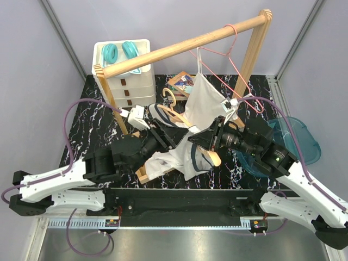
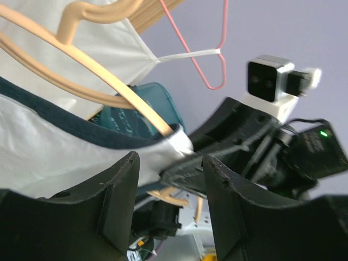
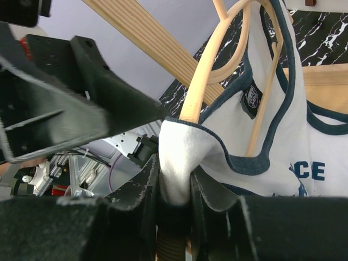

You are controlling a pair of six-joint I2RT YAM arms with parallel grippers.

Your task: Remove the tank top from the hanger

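A white tank top (image 1: pixel 168 160) with navy trim hangs on a wooden hanger (image 1: pixel 175 111), held up between my two arms over the middle of the table. My right gripper (image 3: pixel 175 174) is shut on a bunched fold of the tank top (image 3: pixel 283 136) at its shoulder. The end of the hanger (image 3: pixel 204 70) runs down between the same jaws. My left gripper (image 2: pixel 171 163) stands open just in front of that spot. The hanger (image 2: pixel 109 89), the cloth (image 2: pixel 49 157) and the right gripper's finger lie beyond its gap, and nothing is pinched.
A wooden clothes rack (image 1: pixel 185 46) spans the back. From it hangs a pink wire hanger (image 1: pixel 234 54) carrying another white garment (image 1: pixel 209 98). A white drawer unit (image 1: pixel 130 87) stands at the back left, and a teal basket (image 1: pixel 296 138) sits at the right.
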